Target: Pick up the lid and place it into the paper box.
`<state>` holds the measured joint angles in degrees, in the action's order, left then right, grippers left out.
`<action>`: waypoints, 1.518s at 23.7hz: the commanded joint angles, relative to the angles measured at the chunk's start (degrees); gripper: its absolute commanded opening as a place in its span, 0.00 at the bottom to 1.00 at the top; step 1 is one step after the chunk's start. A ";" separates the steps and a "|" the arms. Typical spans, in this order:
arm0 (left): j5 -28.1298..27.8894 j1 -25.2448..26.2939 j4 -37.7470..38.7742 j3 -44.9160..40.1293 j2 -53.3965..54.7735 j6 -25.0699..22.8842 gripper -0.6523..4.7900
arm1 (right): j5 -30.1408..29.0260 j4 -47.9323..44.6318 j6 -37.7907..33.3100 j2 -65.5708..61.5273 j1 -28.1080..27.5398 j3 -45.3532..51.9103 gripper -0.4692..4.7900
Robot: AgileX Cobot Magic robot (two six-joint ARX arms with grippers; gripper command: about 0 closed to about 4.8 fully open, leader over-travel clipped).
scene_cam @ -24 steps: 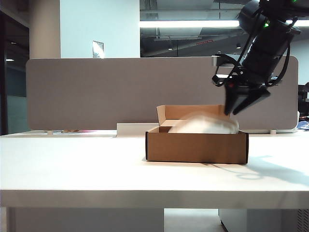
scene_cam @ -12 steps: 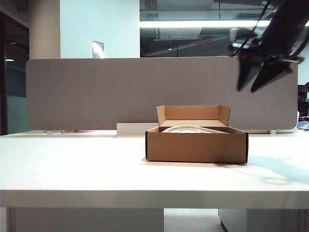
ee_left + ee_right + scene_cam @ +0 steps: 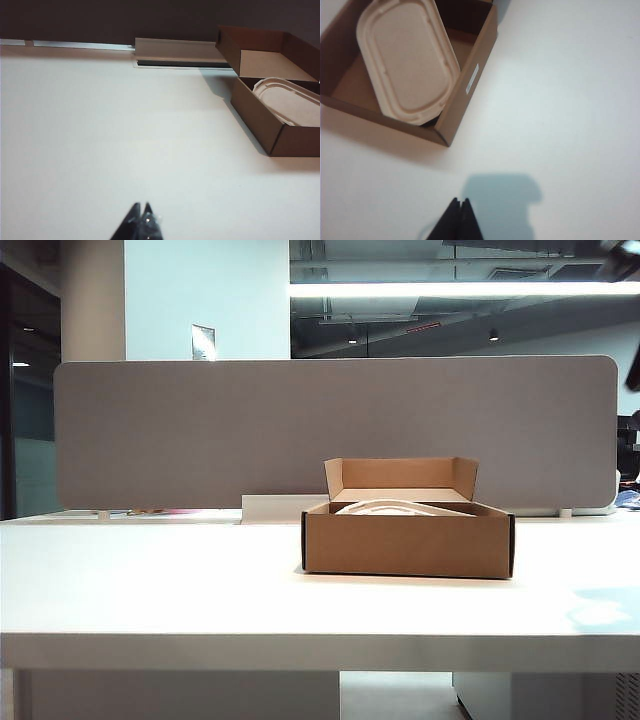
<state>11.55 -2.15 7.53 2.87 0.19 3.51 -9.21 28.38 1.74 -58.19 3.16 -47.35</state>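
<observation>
The beige moulded-pulp lid (image 3: 405, 60) lies tilted inside the brown paper box (image 3: 470, 82), one end leaning on a wall. From the front only its pale rim (image 3: 390, 507) peeks over the paper box (image 3: 406, 545) in the middle of the table. The left wrist view shows the lid (image 3: 292, 102) in the box (image 3: 257, 117) too. My right gripper (image 3: 460, 202) is shut and empty, high above the table beside the box. My left gripper (image 3: 141, 205) is shut and empty, over bare table well away from the box. Neither gripper shows in the exterior view.
A long white tray (image 3: 283, 508) stands behind the box against the grey partition (image 3: 200, 430). The box's upright flaps (image 3: 400, 478) rise along its far side. The table's front edge (image 3: 320, 640) runs across the view.
The right arm has risen up and to the right, out of the exterior view, and its jaws have come together. The lid, dropped into the box, has settled there.
</observation>
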 commanded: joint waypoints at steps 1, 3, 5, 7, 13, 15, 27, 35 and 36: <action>0.28 0.13 -0.70 0.15 0.04 0.07 0.11 | -0.02 -3.80 -4.11 9.25 -0.02 5.75 0.08; 0.31 0.13 -0.70 0.15 0.04 0.17 0.11 | 0.68 -6.08 -5.66 18.25 -0.02 11.34 0.08; 0.31 0.13 -0.70 0.15 0.04 0.17 0.11 | 2.12 -6.40 -6.73 22.64 -0.02 13.86 0.08; 0.31 0.13 -0.70 0.15 0.04 0.17 0.11 | 2.60 -7.82 -7.52 28.70 0.00 17.66 0.08; 0.28 0.13 -0.70 0.15 0.04 0.15 0.11 | 5.88 -8.96 -9.75 43.82 0.04 28.06 0.08; 0.31 0.13 -0.68 0.15 0.04 0.15 0.11 | 5.27 -10.03 -12.24 47.01 0.07 30.97 0.08; 0.26 0.13 -0.31 0.15 0.07 0.09 0.11 | 4.20 -14.88 -12.46 58.21 0.04 42.34 0.08; -0.17 0.13 -0.42 0.15 0.07 -0.33 0.11 | 4.20 -18.60 -11.67 58.21 0.04 47.32 0.08; -0.17 0.13 -0.39 0.15 0.07 -0.42 0.11 | 4.17 -18.51 -10.40 58.21 0.04 47.32 0.08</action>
<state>11.38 -2.15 7.62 2.87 0.19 3.46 -4.99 10.46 -10.13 -0.08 3.20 -0.38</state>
